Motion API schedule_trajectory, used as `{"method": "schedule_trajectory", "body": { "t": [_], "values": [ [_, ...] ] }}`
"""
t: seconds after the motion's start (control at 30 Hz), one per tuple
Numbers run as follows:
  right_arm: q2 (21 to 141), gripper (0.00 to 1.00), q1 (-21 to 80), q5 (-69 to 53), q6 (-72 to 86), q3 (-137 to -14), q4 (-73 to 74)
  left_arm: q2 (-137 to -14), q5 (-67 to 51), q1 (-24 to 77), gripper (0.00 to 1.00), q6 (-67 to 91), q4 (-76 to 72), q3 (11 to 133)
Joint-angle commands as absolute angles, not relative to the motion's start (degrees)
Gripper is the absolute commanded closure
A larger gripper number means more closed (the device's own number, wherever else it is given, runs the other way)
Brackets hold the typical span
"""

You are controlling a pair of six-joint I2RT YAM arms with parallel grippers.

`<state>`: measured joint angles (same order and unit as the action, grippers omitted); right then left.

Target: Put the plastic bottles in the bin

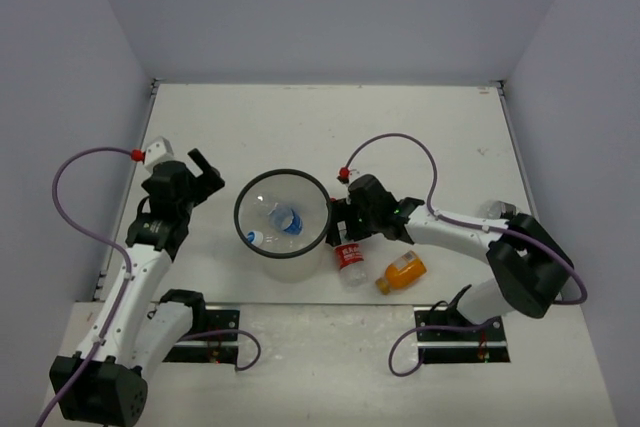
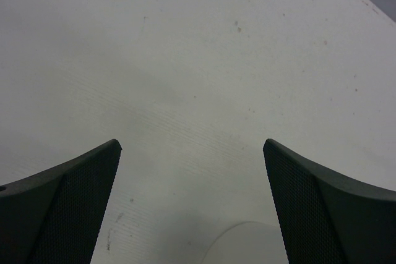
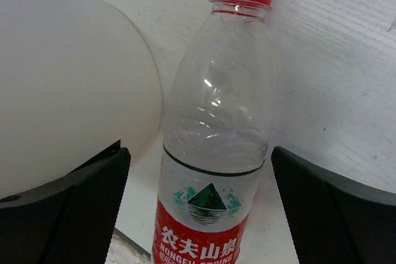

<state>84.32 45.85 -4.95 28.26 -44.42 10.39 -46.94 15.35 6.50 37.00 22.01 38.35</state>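
White table [image 1: 400, 127] shows a blue-cap bottle [image 1: 285, 219] in the bin [image 1: 285, 269], red-cap bottle [image 3: 216, 109] and orange bottle [image 1: 403, 271] waiting beside it, left gripper [image 2: 192, 145] and right gripper [image 3: 199, 149] wide open.

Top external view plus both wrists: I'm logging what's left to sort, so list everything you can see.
bin: one, translucent white with black rim, table centre
clear bottles: seemingly two, blue label and blue cap, inside the bin
red-capped bottle: one, clear, red-white label, lying beside the bin
orange bottle: one, lying right of the red-capped bottle
table: one, white
left gripper: one, black, open over bare table left of the bin
right gripper: one, black, open around the red-capped bottle
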Motion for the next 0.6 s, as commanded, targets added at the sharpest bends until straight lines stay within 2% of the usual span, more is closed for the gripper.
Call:
{"method": "schedule_trajectory", "body": {
  "t": [0.0, 0.17, 0.3, 0.33, 0.37, 0.43, 0.53, 0.57],
  "values": [
    [86.38, 0.01, 46.85, -2.5, 30.01, -47.0, 6.68, -45.08, 15.09, 6.12, 0.0, 38.2, 21.95, 37.32],
    [89.09, 0.03, 47.25, -0.09, 30.94, -47.58, 7.65, -44.94, 15.23, 6.06, 0.0, 38.52, 23.23, 37.33],
    [88.77, 0.17, 47.49, 1.02, 30.97, -47.2, 7.91, -44.74, 15.41, 6.06, 0.0, 38.58, 23.55, 37.18],
    [88.33, 0.26, 47.55, 1.33, 31.06, -47.1, 7.91, -44.72, 15.51, 6.06, 0.0, 38.62, 23.55, 37.16],
    [87.56, 0.44, 47.55, 1.88, 31.17, -46.83, 7.91, -44.66, 15.62, 6.06, 0.0, 38.73, 23.55, 37.1],
    [86.19, 0.63, 47.55, 3.97, 31.38, -46.55, 8.33, -44.56, 15.93, 6.06, 0.0, 38.67, 23.59, 36.93],
    [83.7, 0.77, 47.55, 7.26, 31.24, -46.37, 9.86, -44.42, 16.37, 6.06, 0.0, 38.67, 24.13, 37.09],
    [82.54, 0.78, 47.55, 8.16, 31.1, -46.49, 10.71, -44.28, 16.43, 6.06, 0.0, 38.67, 24.26, 37.07]
  ]
}}
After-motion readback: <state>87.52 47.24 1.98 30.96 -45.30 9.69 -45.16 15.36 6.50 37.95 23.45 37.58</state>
